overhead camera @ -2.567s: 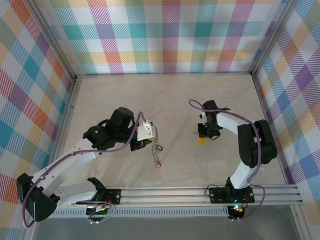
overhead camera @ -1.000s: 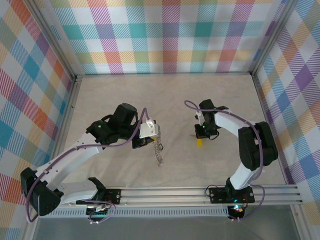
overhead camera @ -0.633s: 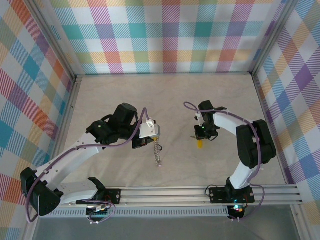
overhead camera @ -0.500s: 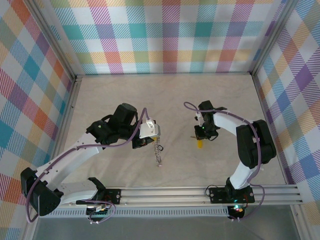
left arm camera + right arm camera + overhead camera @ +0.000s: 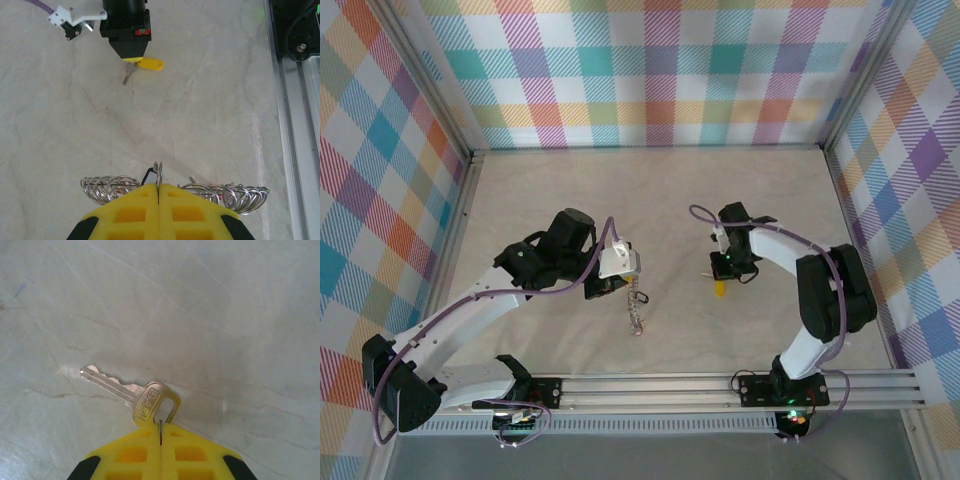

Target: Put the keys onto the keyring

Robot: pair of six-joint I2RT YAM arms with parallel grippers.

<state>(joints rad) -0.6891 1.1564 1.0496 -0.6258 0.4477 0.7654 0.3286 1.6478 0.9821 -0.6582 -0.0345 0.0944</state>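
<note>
Marbled table (image 5: 750,180): your left gripper (image 5: 158,186) is clamped on the keyring (image 5: 106,184), strung toward the near edge. Your right gripper (image 5: 160,433) pinches a key (image 5: 145,403) by its head, blade pointing left toward that ring, well apart.

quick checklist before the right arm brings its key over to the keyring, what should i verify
1. Left hand shut on the keyring: ok. It pinches one loop, and the coils fan out to either side.
2. Right hand shut at the head of the key: ok.
3. Key lifted off the table: cannot tell.
4. Key and keyring close enough to thread: not ok. They sit apart with bare table between them.
5. Path between the two hands free of obstacles: ok.
</note>
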